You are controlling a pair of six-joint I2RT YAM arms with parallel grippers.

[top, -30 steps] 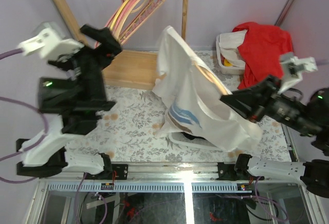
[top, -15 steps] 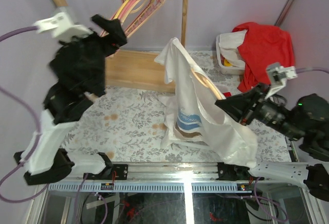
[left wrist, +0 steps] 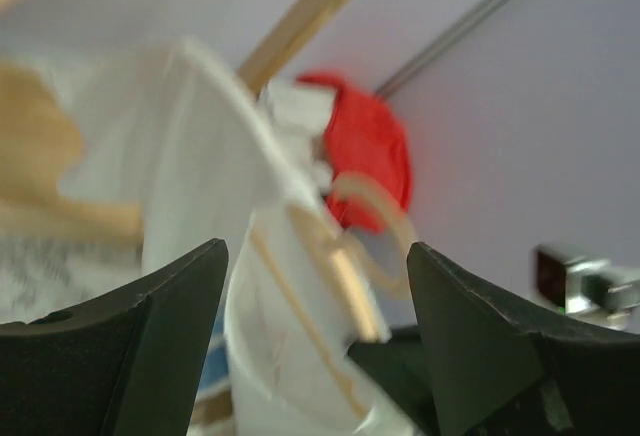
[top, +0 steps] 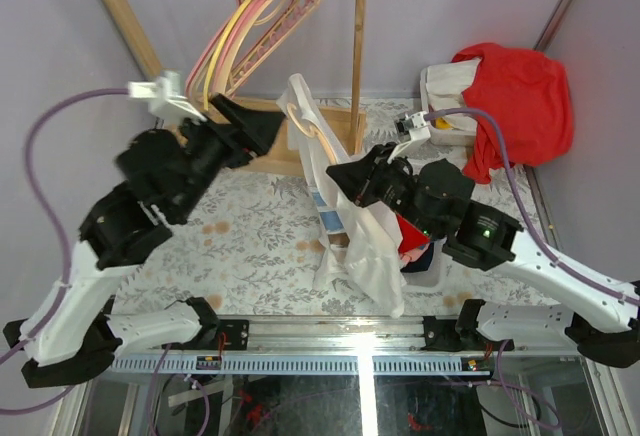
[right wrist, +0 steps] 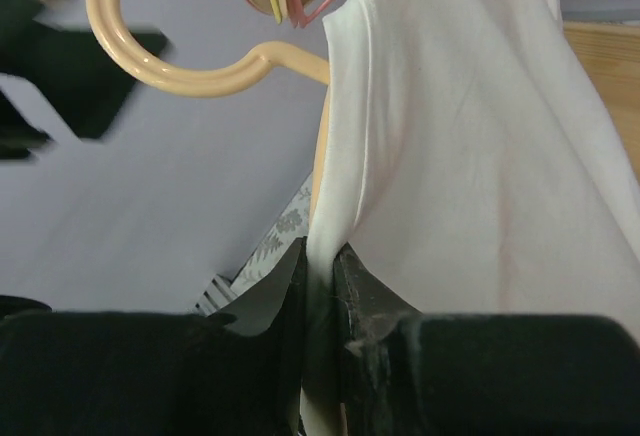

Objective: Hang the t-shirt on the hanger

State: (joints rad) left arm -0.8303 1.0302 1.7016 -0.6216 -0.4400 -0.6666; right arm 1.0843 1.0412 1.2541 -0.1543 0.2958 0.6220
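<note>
The white t-shirt (top: 372, 248) hangs over the peach hanger (top: 303, 119), held up near the rack's right post. The hanger's hook (right wrist: 150, 68) sticks out of the collar. My right gripper (top: 347, 176) is shut on a fold of the t-shirt (right wrist: 480, 156) just below the hanger's neck; the pinch shows at the right gripper (right wrist: 321, 268). My left gripper (top: 272, 132) is open, its tips pointing right and stopping just short of the hook. In the left wrist view the t-shirt (left wrist: 260, 346) and hanger (left wrist: 365, 206) lie beyond the open left gripper (left wrist: 318, 301), blurred.
A wooden rack (top: 358, 46) at the back carries pink and yellow hangers (top: 245, 31) and stands on a wooden base (top: 275, 156). A white bin (top: 437, 96) draped with a red garment (top: 520, 86) stands back right. Floral cloth (top: 250, 226) covers the table.
My right arm has swung left and back, carrying the t-shirt and hanger toward the rack. My left arm has come right toward the hook, and its jaws have narrowed a little.
</note>
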